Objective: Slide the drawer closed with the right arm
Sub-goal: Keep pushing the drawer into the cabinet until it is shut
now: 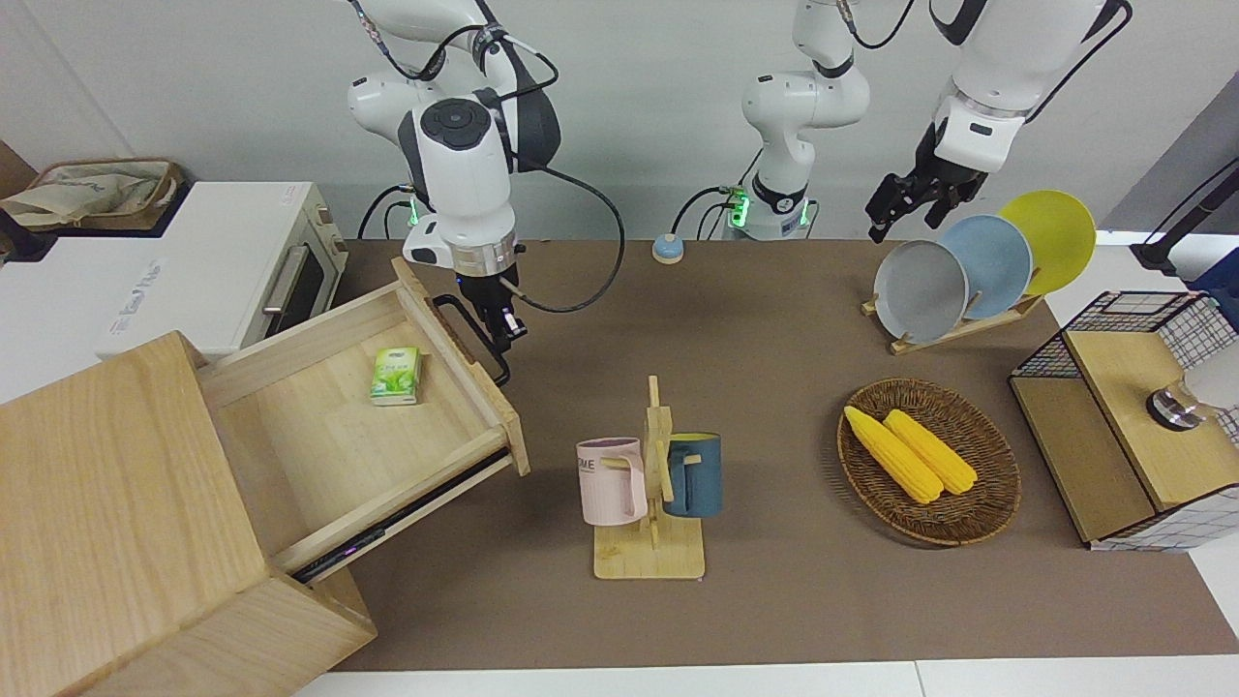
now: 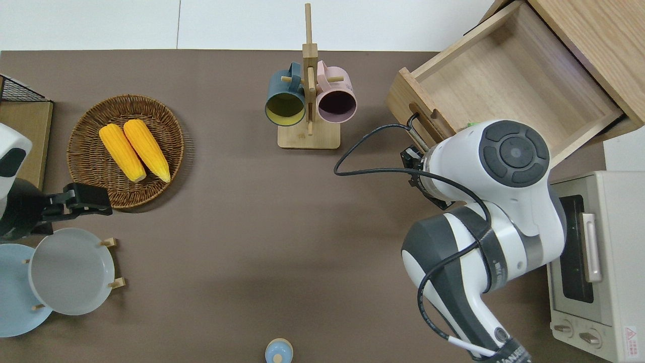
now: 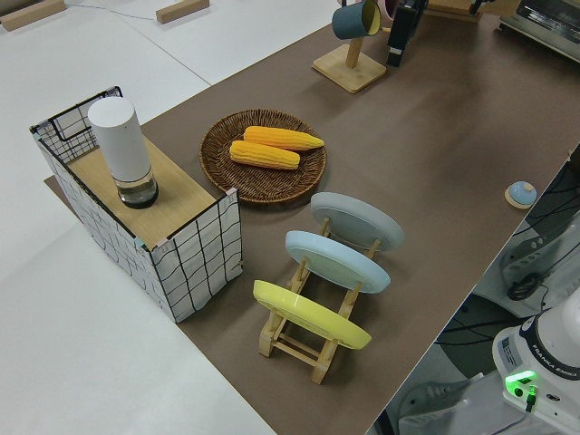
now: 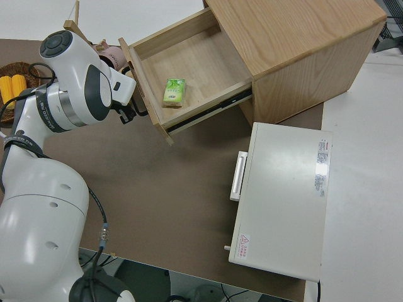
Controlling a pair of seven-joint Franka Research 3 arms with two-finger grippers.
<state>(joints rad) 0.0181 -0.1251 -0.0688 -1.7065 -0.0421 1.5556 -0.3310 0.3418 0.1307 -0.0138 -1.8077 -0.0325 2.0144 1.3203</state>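
The drawer (image 1: 319, 426) stands pulled far out of the light-oak cabinet (image 1: 116, 503), its front turned toward the middle of the table. A small green box (image 1: 395, 375) lies inside it. A black bar handle (image 1: 463, 326) runs along the drawer front. My right gripper (image 1: 505, 327) hangs low right at this handle, at the end of the drawer front nearer to the robots. In the overhead view the arm covers that corner of the drawer (image 2: 504, 75). The right side view shows the right gripper (image 4: 129, 112) against the drawer front. My left arm is parked, its gripper (image 1: 905, 218) open.
A white toaster oven (image 1: 223, 261) stands beside the cabinet, nearer to the robots. A mug rack (image 1: 650, 465) with two mugs is mid-table. A corn basket (image 1: 929, 460), a plate rack (image 1: 978, 266) and a wire-mesh box (image 1: 1123, 416) sit toward the left arm's end.
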